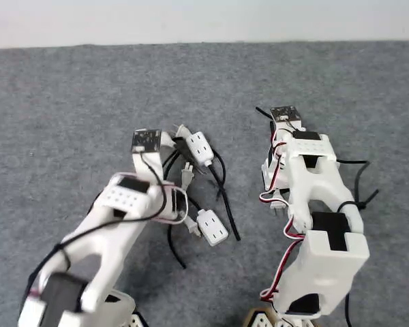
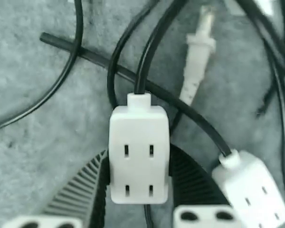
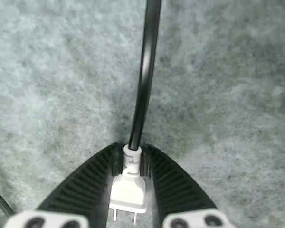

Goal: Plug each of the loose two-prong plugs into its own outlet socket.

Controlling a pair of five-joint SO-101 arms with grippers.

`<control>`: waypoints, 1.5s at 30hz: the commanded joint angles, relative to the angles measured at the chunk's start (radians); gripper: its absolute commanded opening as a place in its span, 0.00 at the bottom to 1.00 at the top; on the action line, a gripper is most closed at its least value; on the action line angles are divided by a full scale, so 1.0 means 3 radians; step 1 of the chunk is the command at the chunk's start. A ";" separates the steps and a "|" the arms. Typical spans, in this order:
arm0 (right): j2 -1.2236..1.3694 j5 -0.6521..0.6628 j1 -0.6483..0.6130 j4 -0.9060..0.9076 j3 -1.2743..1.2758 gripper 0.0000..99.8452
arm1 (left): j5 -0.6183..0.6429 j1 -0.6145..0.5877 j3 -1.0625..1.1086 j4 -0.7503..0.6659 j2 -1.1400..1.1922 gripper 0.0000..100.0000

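Observation:
My left gripper (image 2: pixel 138 159) is shut on a white outlet socket block (image 2: pixel 138 156), its two pairs of slots facing the camera and its black cord leading away. A second socket block (image 2: pixel 251 185) lies close beside it, and a loose two-prong plug (image 2: pixel 199 42) lies farther off on the carpet. My right gripper (image 3: pixel 132 151) is shut on a white two-prong plug (image 3: pixel 128 192), prongs toward the camera, black cord (image 3: pixel 145 85) running away over the carpet. In the high view, one socket block (image 1: pixel 213 227) and another (image 1: pixel 200 146) lie between the arms, with a loose plug (image 1: pixel 187 176).
Black cords (image 1: pixel 221 184) loop and cross between the sockets in the middle of the grey carpet (image 1: pixel 68 109). The left arm (image 1: pixel 123 204) leans over the tangle. The right arm (image 1: pixel 313 184) stands apart on the right, with a cord (image 1: pixel 365 194) beside it.

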 commanded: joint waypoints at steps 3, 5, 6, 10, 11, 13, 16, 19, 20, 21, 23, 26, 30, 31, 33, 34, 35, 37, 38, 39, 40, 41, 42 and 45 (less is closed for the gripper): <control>-0.0115 0.0031 -0.0054 -0.0090 0.0000 0.01 | -0.0113 -0.0113 -0.0713 0.0174 0.0706 0.01; -0.0115 0.0031 -0.0054 -0.0090 0.0000 0.01 | -0.0097 -0.0138 -0.0754 0.0184 0.0711 0.01; -0.0115 0.0031 -0.0054 -0.0090 0.0000 0.01 | -0.0097 -0.0138 -0.0749 0.0169 0.0701 0.01; -0.0115 0.0031 -0.0054 -0.0090 0.0000 0.01 | -0.0087 -0.0128 -0.0642 0.0164 0.0609 0.09; -0.0115 0.0031 -0.0054 -0.0090 0.0000 0.01 | -0.0082 -0.0138 -0.0591 0.0169 0.0557 0.13; -0.0115 0.0031 -0.0054 -0.0090 0.0000 0.01 | -0.0082 -0.0123 -0.0458 0.0164 0.0425 0.21; -0.0115 0.0031 -0.0054 -0.0090 0.0000 0.01 | -0.0097 -0.0118 -0.0182 0.0128 0.0143 0.27; -0.0115 0.0031 -0.0054 -0.0090 0.0000 0.01 | -0.0169 -0.0143 0.0182 -0.0036 -0.0251 0.27; -0.0115 0.0020 -0.0054 -0.0090 0.0000 0.01 | -0.0240 -0.0143 0.0294 -0.0046 -0.0404 0.27; -0.0115 0.0020 -0.0054 -0.0090 0.0000 0.01 | -0.0292 -0.0143 0.0401 -0.0056 -0.0583 0.27; -0.0115 0.0005 -0.0054 -0.0090 0.0000 0.01 | -0.0373 -0.0143 0.0591 -0.0056 -0.0962 0.27; -0.0130 -0.0077 -0.0049 -0.0090 0.0000 0.01 | -0.0491 -0.0143 0.0826 -0.0056 -0.1468 0.28; -0.0141 -0.0128 -0.0003 -0.0095 0.0000 0.01 | -0.0609 -0.0143 0.0985 -0.0041 -0.1795 0.28; -0.0146 -0.0133 -0.0003 -0.0090 0.0000 0.01 | -0.0619 -0.0153 0.0985 -0.0036 -0.1790 0.28; -0.0161 -0.0164 0.0003 -0.0074 0.0000 0.01 | -0.0629 -0.0286 0.0979 -0.0046 -0.1795 0.28; -0.0197 -0.0266 -0.0003 -0.0033 0.0000 0.01 | -0.0634 -0.0394 0.0979 -0.0051 -0.1811 0.28; -0.0279 -0.0378 -0.0033 0.0008 0.0000 0.01 | -0.0701 -0.0547 0.0954 -0.0056 -0.1836 0.28; -0.0529 -0.0547 -0.0202 0.0130 0.0005 0.01 | -0.0910 -0.0895 0.0939 -0.0128 -0.1897 0.28; -0.0698 -0.0629 -0.0299 0.0192 0.0031 0.01 | -0.1008 -0.1089 0.0964 -0.0199 -0.1918 0.28; -0.0867 -0.0736 -0.0386 0.0222 0.0092 0.01 | -0.1110 -0.1284 0.1031 -0.0312 -0.1928 0.28; -0.1056 -0.0844 -0.0509 0.0222 0.0169 0.01 | -0.1227 -0.1442 0.1133 -0.0476 -0.1928 0.28; -0.1235 -0.0936 -0.0632 0.0212 0.0261 0.01 | -0.1381 -0.1555 0.1261 -0.0670 -0.1928 0.28; -0.1409 -0.1013 -0.0760 0.0171 0.0358 0.01 | -0.1509 -0.1616 0.1373 -0.0829 -0.1933 0.28; -0.1895 -0.1217 -0.1174 -0.0038 0.0696 0.01 | -0.1586 -0.1586 0.1358 -0.0762 -0.1928 0.28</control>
